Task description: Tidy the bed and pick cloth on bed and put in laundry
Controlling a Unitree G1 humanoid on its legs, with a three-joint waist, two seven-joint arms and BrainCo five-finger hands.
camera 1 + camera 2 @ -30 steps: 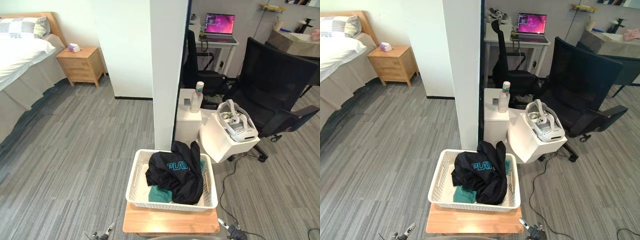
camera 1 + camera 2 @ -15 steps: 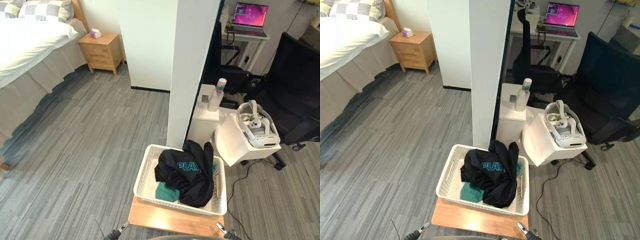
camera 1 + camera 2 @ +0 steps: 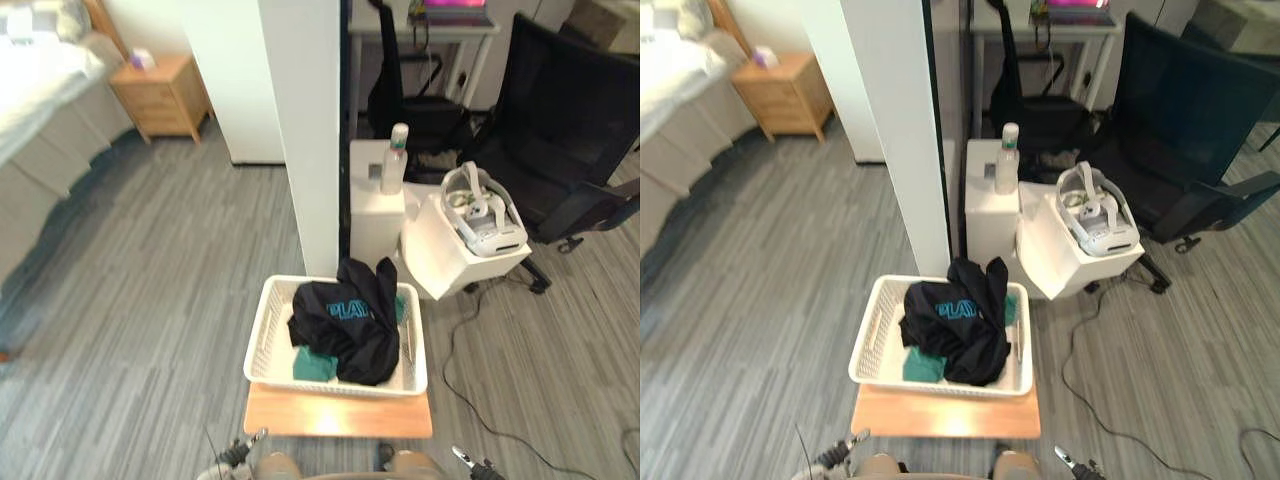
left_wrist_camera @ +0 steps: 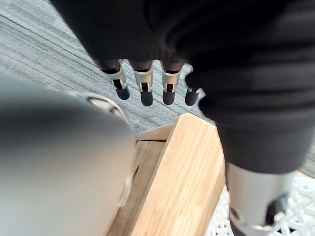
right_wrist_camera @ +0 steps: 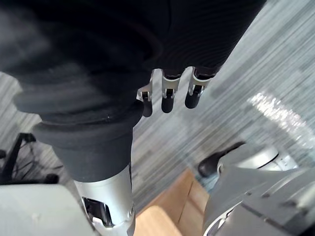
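Black cloth [image 3: 345,325] lies heaped in white basket [image 3: 264,338], long axis near-to-far.

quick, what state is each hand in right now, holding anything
Left hand: open, fingers straight, holding nothing.
Right hand: open, fingers relaxed, holding nothing.

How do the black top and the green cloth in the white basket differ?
The black top lies uppermost; the green cloth sits beneath it, mostly covered. The black top bears teal lettering; the green cloth looks plain. Both lie crumpled in the basket.
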